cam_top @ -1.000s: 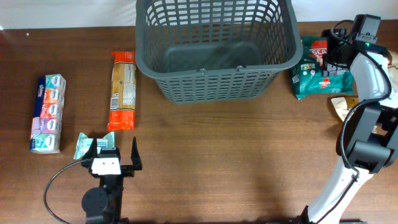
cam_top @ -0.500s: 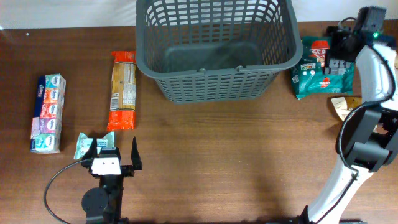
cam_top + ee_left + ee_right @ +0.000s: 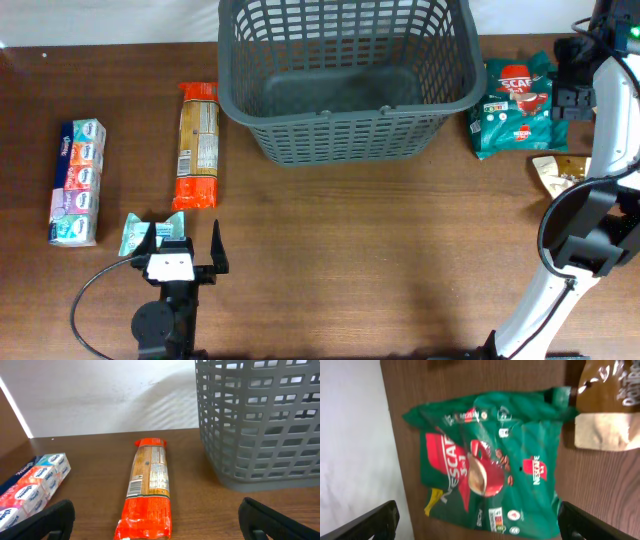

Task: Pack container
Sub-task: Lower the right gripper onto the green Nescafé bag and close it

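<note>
The container [image 3: 345,150], a large dark grey lattice basket, stands at the back centre with nothing visible inside; its slotted wall [image 3: 260,425] fills the right of the left wrist view. My left gripper [image 3: 185,246] rests open near the front left, pointing at an orange pasta packet [image 3: 197,143] that lies ahead between its jaws [image 3: 149,487], untouched. My right gripper [image 3: 566,78] hovers open at the far right over the right edge of a green Nescafe bag [image 3: 512,105]. That bag [image 3: 490,465] lies flat below the open jaws in the right wrist view.
A multipack of tissues [image 3: 78,182] lies at the far left. A small teal packet [image 3: 138,233] sits beside the left gripper's finger. A brown pouch [image 3: 560,170] lies in front of the green bag. The table's back edge meets a white wall.
The right arm has swung rightward and upward, uncovering more of the green bag. The left arm and all packets have stayed put.
</note>
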You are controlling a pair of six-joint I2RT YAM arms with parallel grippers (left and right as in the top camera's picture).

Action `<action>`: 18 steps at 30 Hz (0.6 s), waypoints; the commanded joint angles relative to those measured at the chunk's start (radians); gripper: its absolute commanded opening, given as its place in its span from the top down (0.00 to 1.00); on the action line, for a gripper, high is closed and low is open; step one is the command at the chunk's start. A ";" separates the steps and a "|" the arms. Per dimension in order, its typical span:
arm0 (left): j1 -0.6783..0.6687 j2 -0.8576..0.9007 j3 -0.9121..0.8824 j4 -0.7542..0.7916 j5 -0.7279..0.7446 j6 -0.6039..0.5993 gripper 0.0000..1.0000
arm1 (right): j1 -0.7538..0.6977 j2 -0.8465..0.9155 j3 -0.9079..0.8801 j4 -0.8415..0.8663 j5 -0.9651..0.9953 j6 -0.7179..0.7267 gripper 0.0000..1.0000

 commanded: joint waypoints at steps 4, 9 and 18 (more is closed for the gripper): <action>-0.005 -0.009 -0.009 0.002 -0.007 0.016 0.01 | 0.002 0.045 0.013 0.008 0.040 -0.006 0.01; -0.005 -0.009 -0.009 0.002 -0.007 0.016 0.01 | 0.003 0.106 0.013 0.076 -0.089 -0.007 0.01; -0.005 -0.009 -0.009 0.002 -0.008 0.016 0.01 | 0.027 0.165 0.013 0.116 -0.132 -0.007 0.01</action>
